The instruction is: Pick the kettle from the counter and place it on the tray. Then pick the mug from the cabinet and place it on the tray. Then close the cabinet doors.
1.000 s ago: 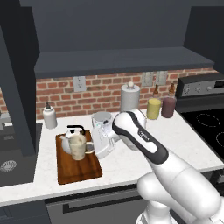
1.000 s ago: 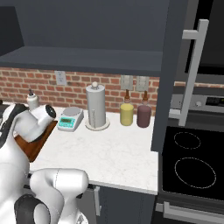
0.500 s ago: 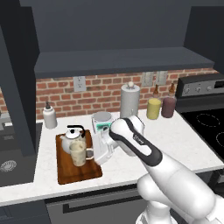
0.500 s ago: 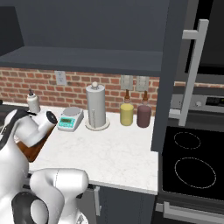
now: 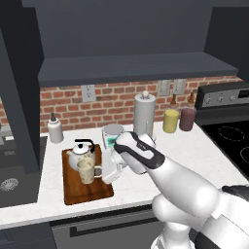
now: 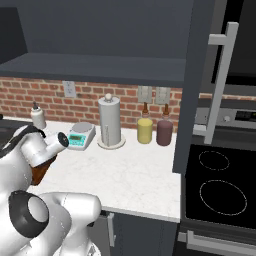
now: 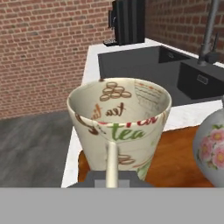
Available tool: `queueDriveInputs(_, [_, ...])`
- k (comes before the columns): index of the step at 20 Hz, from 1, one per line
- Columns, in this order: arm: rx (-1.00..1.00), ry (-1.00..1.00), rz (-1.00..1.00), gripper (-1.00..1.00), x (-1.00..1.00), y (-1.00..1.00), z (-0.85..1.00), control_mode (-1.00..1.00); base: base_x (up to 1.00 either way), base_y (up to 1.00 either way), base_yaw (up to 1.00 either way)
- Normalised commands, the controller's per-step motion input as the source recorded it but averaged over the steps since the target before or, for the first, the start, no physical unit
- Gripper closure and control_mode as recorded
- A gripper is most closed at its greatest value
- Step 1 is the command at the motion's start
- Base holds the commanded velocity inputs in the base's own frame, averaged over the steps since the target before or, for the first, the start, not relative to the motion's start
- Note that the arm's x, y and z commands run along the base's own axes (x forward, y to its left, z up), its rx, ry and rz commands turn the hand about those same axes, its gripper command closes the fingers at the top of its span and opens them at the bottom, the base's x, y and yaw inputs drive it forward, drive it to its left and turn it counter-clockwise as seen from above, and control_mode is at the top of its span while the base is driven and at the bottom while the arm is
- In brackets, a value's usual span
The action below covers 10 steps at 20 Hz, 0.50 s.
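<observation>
The cream mug (image 5: 86, 171) (image 7: 120, 118) with tea lettering hangs upright at the front of the dark-brown tray (image 5: 85, 193) (image 7: 179, 165). My gripper (image 5: 103, 170) (image 7: 112, 178) is shut on its side handle. Whether its base touches the board I cannot tell. Just behind the mug, the white floral kettle (image 5: 80, 153) (image 7: 213, 148) stands on the tray. Both cabinet doors (image 5: 19, 97) (image 6: 200, 85) are swung open, with the cabinet shelf (image 5: 136, 68) above the white counter (image 5: 189, 146).
Along the brick wall stand a steel paper-towel cylinder (image 5: 144, 114) (image 6: 110, 121), a white scale (image 5: 113, 133) (image 6: 81, 136), a yellow canister (image 5: 170, 120) (image 6: 145, 130), a dark-red canister (image 5: 186, 118) and a soap bottle (image 5: 55, 129). Sink (image 5: 9, 180) at left, stove (image 6: 220, 185) at right.
The arm has swung left and down, lowering the mug beside the kettle at the tray. The kettle and the doors have not moved.
</observation>
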Motion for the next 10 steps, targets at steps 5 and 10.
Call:
queueDriveInputs(5, [0.00,0.00,0.00,1.00,0.38,0.00,-0.33,-1.00,0.00,0.00,0.00])
queueDriveInputs(10, [0.00,0.00,0.00,1.00,0.19,0.00,-0.29,-1.00,0.00,0.00,0.00])
